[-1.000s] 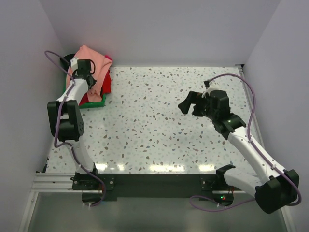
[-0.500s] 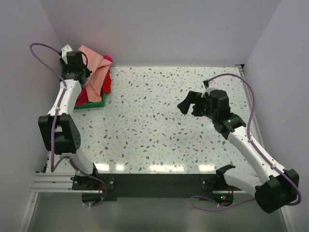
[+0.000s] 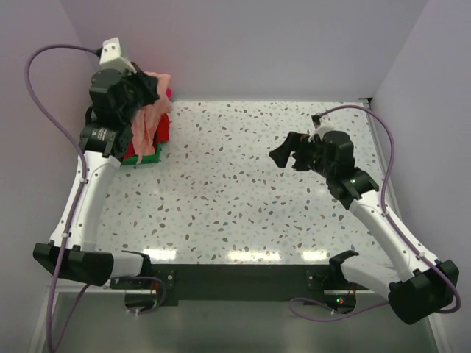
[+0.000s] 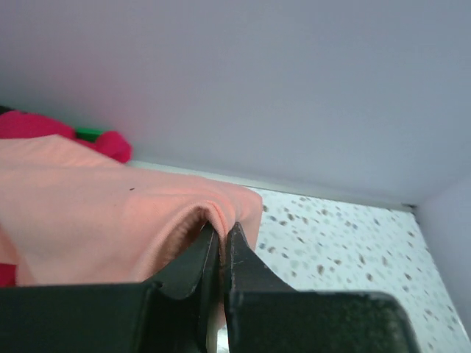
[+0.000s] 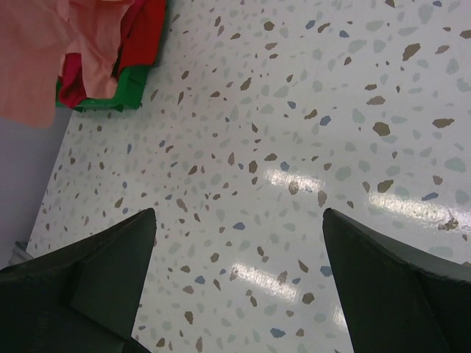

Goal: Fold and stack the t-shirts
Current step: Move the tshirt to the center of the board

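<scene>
Two grippers are in view, and only your left one has cloth. The left gripper [image 4: 223,232] has its jaws pinched tight on a fold of the salmon-pink soft cloth t-shirt [image 4: 88,198], which hangs from it above the pile at the table's ten o'clock corner. Under it you have a red cloth t-shirt [image 5: 143,33] and a magenta-pink cloth t-shirt [image 4: 29,125] bunched in the green plastic tray [image 5: 118,94], with the salmon cloth draping down onto them. The pale lilac wall [image 4: 257,73] stands close behind the tray at twelve and nine o'clock, right beside your left arm. The right gripper [image 5: 239,220] hovers at about three o'clock over the white speckled terrazzo-pattern table [image 3: 235,198], jaws spread wide, holding nothing, well apart from the pile.
</scene>
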